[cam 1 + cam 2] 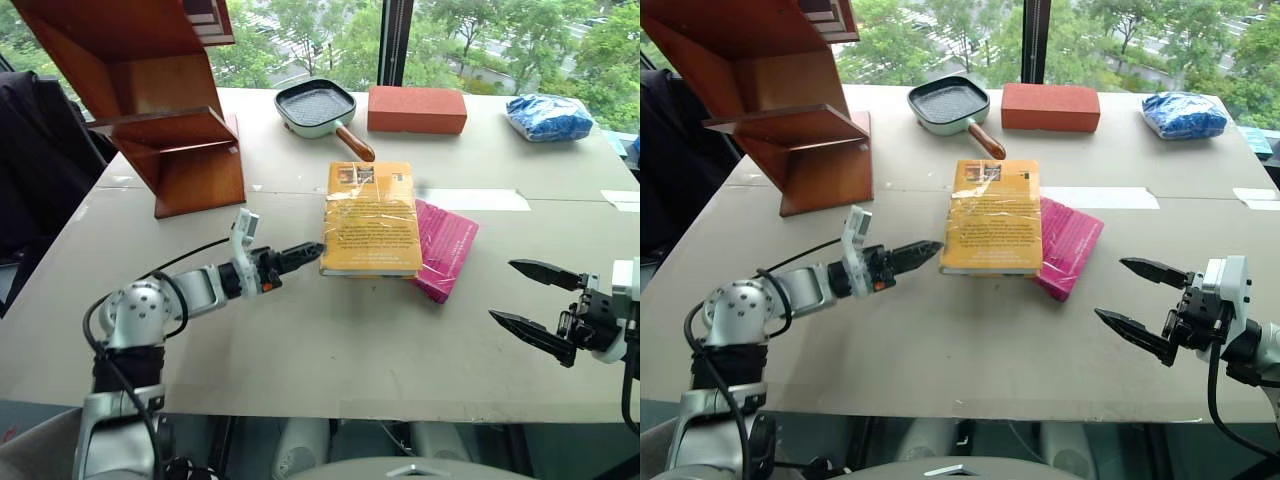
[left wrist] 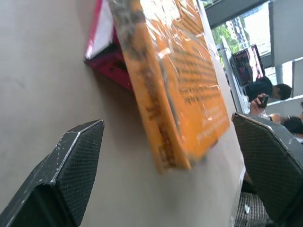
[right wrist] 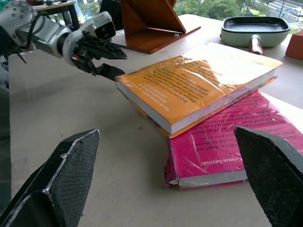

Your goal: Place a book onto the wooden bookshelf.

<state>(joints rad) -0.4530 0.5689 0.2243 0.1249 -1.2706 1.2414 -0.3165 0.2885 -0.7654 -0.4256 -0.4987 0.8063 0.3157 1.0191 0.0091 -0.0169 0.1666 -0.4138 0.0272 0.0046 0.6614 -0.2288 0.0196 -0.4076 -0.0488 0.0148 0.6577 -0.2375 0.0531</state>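
Left gripper point(image 1: 927, 250) fingers spread wide, empty, tips just beside the near corner of the book point(image 1: 992, 218). Right gripper point(image 1: 1140, 300) fingers wide too, holding nothing, well apart. Book lay on top of a pink book point(image 1: 1068, 245); wooden bookshelf point(image 1: 790, 110) stood far-left. Risk: glossy wrap slipping, dragging the pink one.

Bright daylight from the windows behind, soft shadows on the surface point(image 1: 300, 340), glare on the book point(image 3: 199, 80) wrap, book point(image 2: 180, 90) blurred in left wrist view, claw fingers point(image 3: 61, 184) in focus
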